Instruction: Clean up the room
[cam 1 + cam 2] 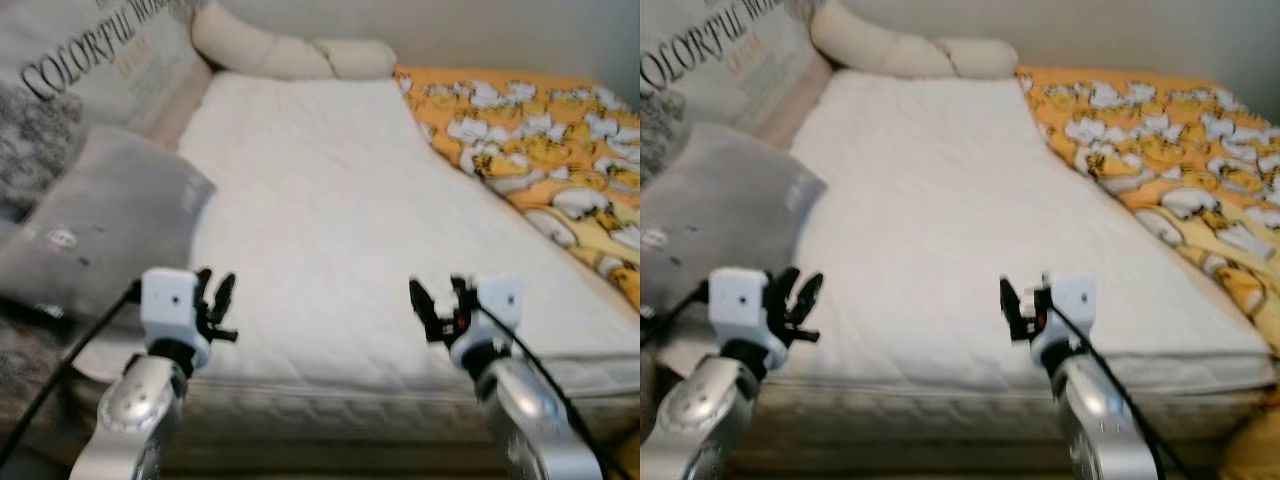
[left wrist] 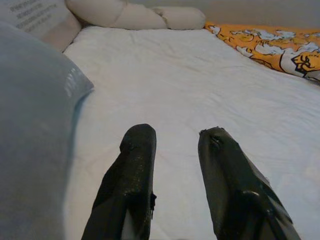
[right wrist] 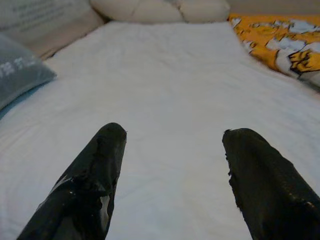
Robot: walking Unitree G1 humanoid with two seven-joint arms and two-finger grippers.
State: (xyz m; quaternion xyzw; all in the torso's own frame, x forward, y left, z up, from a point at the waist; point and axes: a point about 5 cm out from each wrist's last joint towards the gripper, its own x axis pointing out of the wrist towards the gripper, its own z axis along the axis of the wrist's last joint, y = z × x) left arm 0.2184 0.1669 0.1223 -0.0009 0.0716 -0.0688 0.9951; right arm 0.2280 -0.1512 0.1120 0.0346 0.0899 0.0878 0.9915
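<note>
White quilted mattress (image 1: pixel 330 200) lies ahead of you. Your left gripper (image 1: pixel 215 300) at 7 o'clock is parted narrowly, your right gripper (image 1: pixel 438 305) at 5 wider, both empty above the near edge. The pillow (image 1: pixel 70 70) at 10 reads "COLORFUL"; an orange blanket (image 1: pixel 540 140) lies at 2.

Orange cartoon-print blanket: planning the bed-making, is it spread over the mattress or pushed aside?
Pushed aside: the orange cartoon-print blanket lies fairly flat along the right side, leaving the white quilted mattress bare.
</note>
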